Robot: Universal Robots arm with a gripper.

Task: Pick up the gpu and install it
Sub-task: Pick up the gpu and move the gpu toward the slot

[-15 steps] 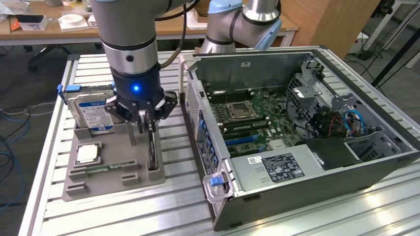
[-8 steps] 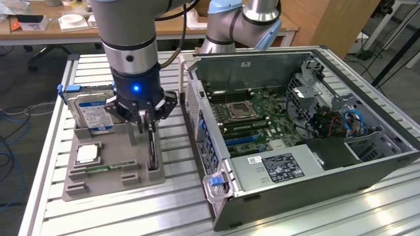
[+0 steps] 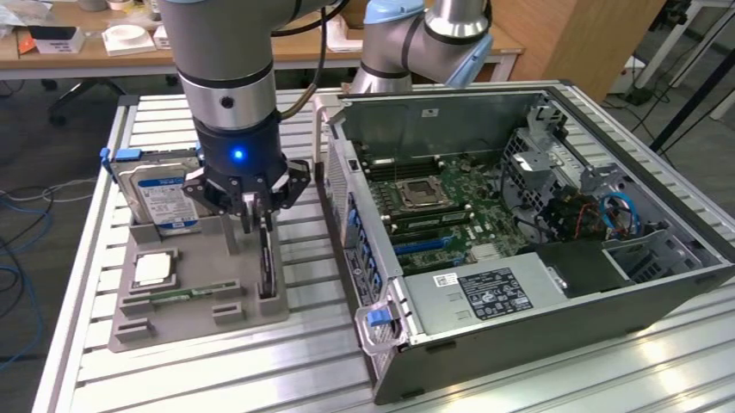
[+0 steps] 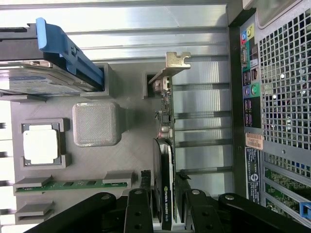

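The gpu [image 3: 267,258] stands on edge in a slot at the side of the grey holder [image 3: 195,301] nearest the computer case. In the wrist view the gpu [image 4: 164,145] is a thin dark card with its metal bracket [image 4: 175,60] at the far end. My gripper [image 3: 255,225] reaches straight down over the card's near end. In the wrist view the gripper [image 4: 165,213] straddles the card, one of its black fingers [image 4: 137,208] against each face. The card still sits in its slot.
The holder also carries a hard drive [image 3: 161,194] with a blue-white label, a square processor [image 3: 155,268] and a green memory stick [image 3: 184,295]. The open computer case [image 3: 379,284] lies at the exterior view's right, its motherboard [image 3: 448,206] exposed. Everything rests on a slatted aluminium table [image 3: 230,370].
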